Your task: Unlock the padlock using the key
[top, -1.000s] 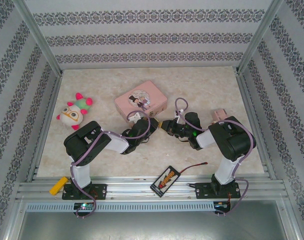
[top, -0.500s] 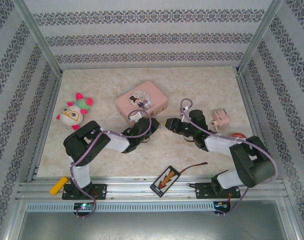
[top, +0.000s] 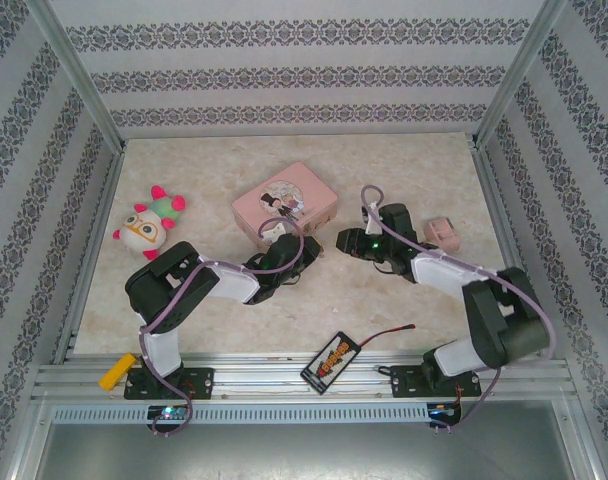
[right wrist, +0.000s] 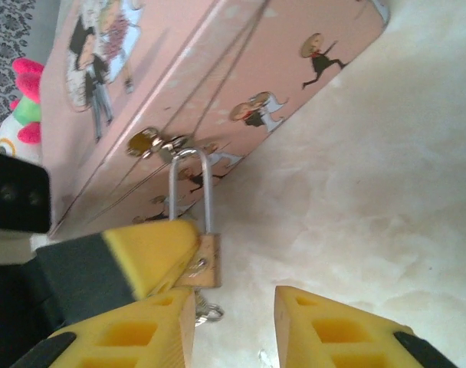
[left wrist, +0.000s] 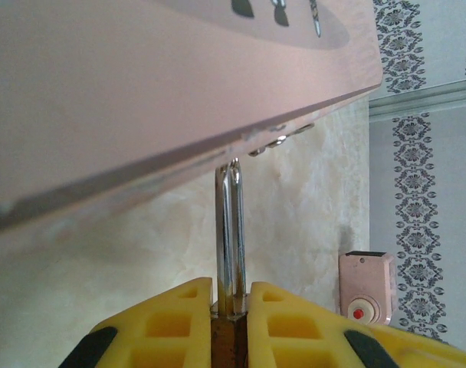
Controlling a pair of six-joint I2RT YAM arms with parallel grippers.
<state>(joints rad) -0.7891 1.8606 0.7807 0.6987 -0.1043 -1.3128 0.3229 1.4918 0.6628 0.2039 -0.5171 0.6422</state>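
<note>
Left jaws clamped on body of small brass padlock (right wrist: 205,259); silver shackle (left wrist: 231,230) through clasp (right wrist: 152,142) of pink tin box (right wrist: 218,77). Padlock long axis points from tin toward right jaws: parted, empty, just beside keyhole end. Tiny grey key (right wrist: 208,310) apparently seated there.

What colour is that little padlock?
The padlock is brass-coloured with a silver shackle, clearest in the right wrist view.
</note>
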